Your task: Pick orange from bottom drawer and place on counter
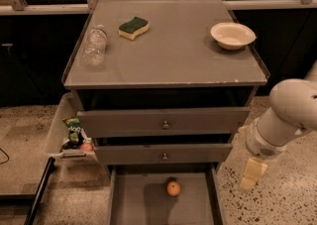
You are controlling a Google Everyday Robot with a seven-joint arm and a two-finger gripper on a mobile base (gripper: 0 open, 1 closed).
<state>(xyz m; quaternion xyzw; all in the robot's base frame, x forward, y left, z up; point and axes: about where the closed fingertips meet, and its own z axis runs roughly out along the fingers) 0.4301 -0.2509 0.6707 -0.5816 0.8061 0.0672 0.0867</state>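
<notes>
The orange point(173, 188) lies on the bare floor of the open bottom drawer point(133, 204), near its back and middle. The counter point(168, 55) is the grey cabinet top above it. My gripper point(252, 173) hangs at the end of the white arm to the right of the cabinet, level with the lower knobbed drawer and outside the bottom drawer's right wall. It is to the right of the orange and a little above it, and touches nothing.
On the counter lie a clear plastic bottle point(95, 45), a green and yellow sponge point(133, 27) and a white bowl point(232, 35). Two knobbed drawers point(163, 125) sit above the open one. A side bin point(74, 137) at the left holds a green snack packet and a small reddish round item.
</notes>
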